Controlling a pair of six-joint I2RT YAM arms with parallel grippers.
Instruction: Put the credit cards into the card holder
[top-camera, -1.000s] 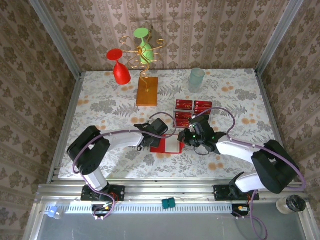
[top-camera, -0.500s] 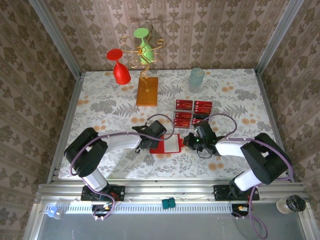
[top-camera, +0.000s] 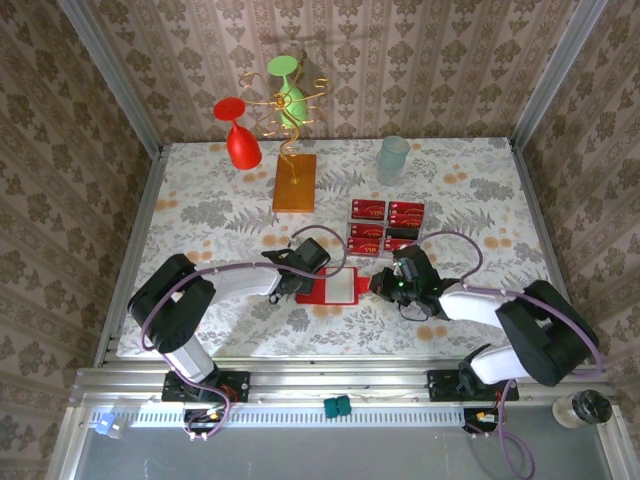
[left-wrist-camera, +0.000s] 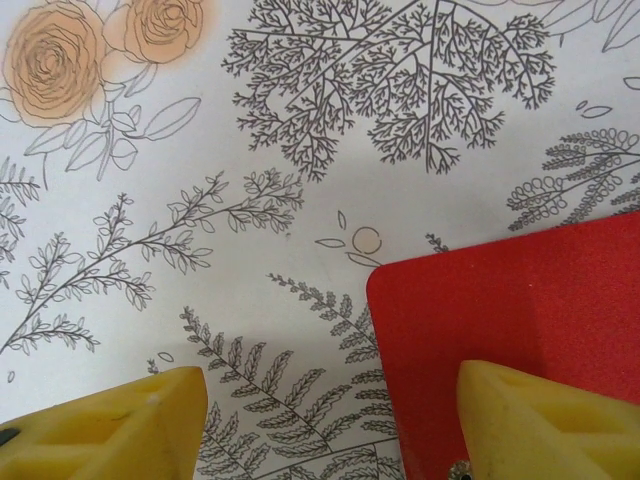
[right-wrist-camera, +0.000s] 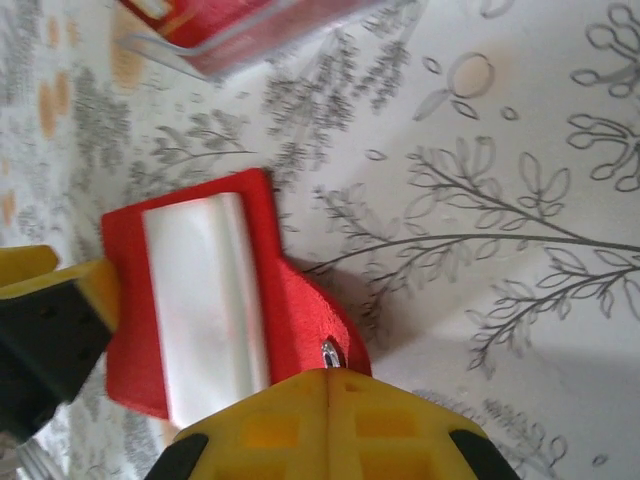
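The card holder, a red squarish folding wallet, lay opened flat on the floral tablecloth between the two grippers, its pale inner pocket facing up. In the right wrist view the wallet showed a small metal snap stud at the edge nearest that gripper.

The left gripper stood with its jaws spread. In its own wrist view one yellow fingertip sat over a red corner of the wallet and the other was over bare cloth. Contact could not be confirmed.

The right gripper had its yellow fingers pressed together, their tips meeting the wallet's flap at the stud. Whether the flap was nipped between them could not be told.

The credit cards, small flat red rectangles with gold lettering, stood in rows in a clear plastic rack just beyond the wallet, apart from both grippers.

Further back stood an orange-brown block bearing gold wire, an upturned red glass and a pale green tumbler.
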